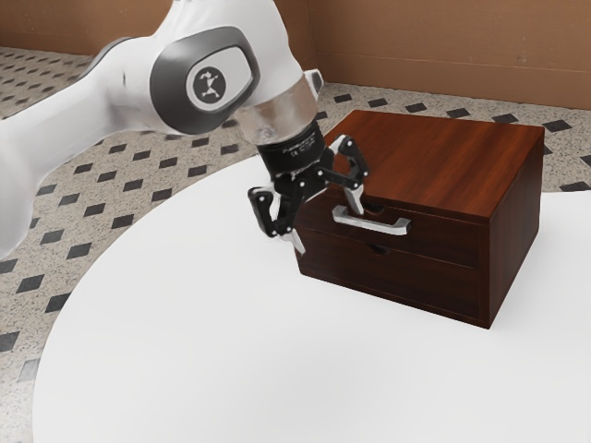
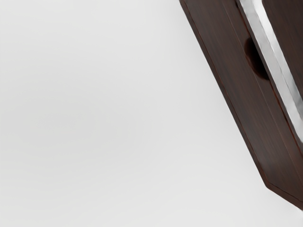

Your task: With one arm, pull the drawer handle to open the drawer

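Observation:
A dark wooden cabinet (image 1: 434,157) stands on the white round table (image 1: 231,351). Its upper drawer (image 1: 434,236) carries a silver bar handle (image 1: 374,220), and the drawer front looks flush with the cabinet. My black gripper (image 1: 323,220) is open at the handle's end nearer the exterior view's left. One finger (image 1: 354,196) sits just above that end, and the other finger (image 1: 292,238) hangs in front of the cabinet's corner. In the wrist view the silver handle (image 2: 279,80) runs along the dark drawer front (image 2: 232,94), off to one side of my hand.
A lower drawer (image 1: 406,281) with a small dark recess (image 1: 376,249) lies under the handle. A checkered floor (image 1: 111,185) and brown walls (image 1: 443,46) surround the table. White tabletop (image 2: 104,118) spreads beneath my hand.

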Tool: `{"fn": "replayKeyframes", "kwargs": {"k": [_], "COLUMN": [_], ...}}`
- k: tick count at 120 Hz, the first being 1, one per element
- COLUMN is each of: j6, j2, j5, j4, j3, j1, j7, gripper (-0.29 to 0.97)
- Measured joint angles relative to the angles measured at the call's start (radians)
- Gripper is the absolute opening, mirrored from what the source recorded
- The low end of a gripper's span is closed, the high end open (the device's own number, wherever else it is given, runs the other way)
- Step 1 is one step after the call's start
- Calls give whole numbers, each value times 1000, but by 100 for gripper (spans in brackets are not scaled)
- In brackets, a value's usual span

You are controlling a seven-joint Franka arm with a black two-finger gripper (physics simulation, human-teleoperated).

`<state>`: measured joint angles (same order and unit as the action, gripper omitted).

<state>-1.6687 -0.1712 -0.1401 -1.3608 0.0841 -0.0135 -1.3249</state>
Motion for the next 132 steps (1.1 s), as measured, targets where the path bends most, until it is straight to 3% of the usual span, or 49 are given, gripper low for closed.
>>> {"fn": "replayKeyframes", "kwargs": {"k": [52,132], "j6": [-114,-210], "j2": [-69,-104], "j5": [-10,-10], "j4": [-31,-39], "j3": [-3,-6], "j1": [1,32], "j7": [-174,-221], "gripper": [68,68]}}
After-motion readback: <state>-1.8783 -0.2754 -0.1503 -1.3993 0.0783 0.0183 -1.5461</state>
